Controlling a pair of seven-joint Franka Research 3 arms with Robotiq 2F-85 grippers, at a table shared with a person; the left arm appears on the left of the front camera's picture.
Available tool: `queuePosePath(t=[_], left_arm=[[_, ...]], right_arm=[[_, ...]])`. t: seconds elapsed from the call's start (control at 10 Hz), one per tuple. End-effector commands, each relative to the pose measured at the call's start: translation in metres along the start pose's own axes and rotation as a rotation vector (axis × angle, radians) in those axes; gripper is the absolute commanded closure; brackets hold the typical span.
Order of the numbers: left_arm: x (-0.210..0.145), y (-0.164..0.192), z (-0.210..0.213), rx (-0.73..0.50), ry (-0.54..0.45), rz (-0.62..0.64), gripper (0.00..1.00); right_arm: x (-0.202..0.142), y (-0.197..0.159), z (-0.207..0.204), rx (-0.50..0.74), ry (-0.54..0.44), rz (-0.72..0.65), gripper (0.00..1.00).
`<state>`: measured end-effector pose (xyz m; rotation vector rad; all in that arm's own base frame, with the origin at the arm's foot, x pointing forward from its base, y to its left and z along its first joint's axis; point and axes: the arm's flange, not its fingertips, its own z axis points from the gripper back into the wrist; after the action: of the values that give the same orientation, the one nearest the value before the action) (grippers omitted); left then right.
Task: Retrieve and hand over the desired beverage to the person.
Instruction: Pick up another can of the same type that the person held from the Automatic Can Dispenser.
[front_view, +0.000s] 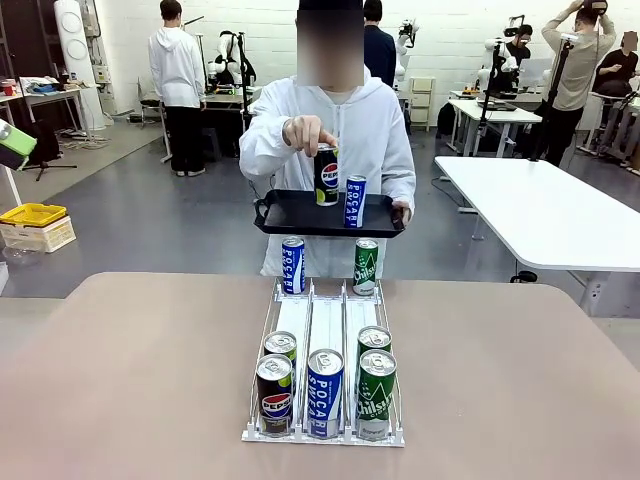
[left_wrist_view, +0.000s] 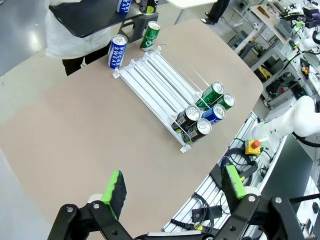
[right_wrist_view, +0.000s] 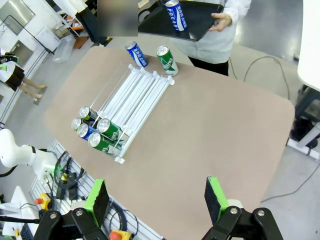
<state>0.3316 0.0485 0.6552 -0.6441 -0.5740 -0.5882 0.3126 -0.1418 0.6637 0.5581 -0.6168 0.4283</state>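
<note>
The person (front_view: 340, 120) in the white hooded jacket stands at 12 o'clock across the surface (front_view: 130, 370), carrying a flat black tray (front_view: 290, 215) with a raised rim. Two slim metal cylinders stand upright on it. One is a dark Pepsi can (front_view: 326, 178), which the person's hand (front_view: 308, 132) pinches at its top. Just at its 3 o'clock is a blue-and-white Pocari Sweat can (front_view: 355, 201). The other hand (front_view: 400, 212) grips the tray's 3 o'clock end.

Below the tray, on the matte beige surface, a loose Pocari can (front_view: 292, 265) and a loose green Chilsung can (front_view: 366, 266) stand at the 12 o'clock end of a white three-lane wire rack (front_view: 325, 320).

At the rack's 6 o'clock end, three cans with shiny pull-tab lids stand side by side. They are a front Pepsi can (front_view: 274, 395) at 9 o'clock, a front Pocari can (front_view: 324, 392) in the middle lane and a front Chilsung can (front_view: 376, 395) at 3 o'clock. A lime-rimmed can (front_view: 281, 348) touches the Pepsi from behind, and a second green can (front_view: 374, 340) touches the Chilsung.

My left pincer (left_wrist_view: 174, 184) hangs high above the surface, its green pads spread wide and holding nothing. My right pincer (right_wrist_view: 156, 195) is likewise wide apart and empty, well away from the rack.
</note>
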Motion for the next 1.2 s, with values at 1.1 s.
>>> queuePosePath(t=[1.1], left_arm=[[0.0023,0.0003,0.0006,-0.001,-0.019,-0.007,0.00]], right_arm=[[0.0015,0.0003,-0.0019,0.018,-0.012,0.007,0.00]])
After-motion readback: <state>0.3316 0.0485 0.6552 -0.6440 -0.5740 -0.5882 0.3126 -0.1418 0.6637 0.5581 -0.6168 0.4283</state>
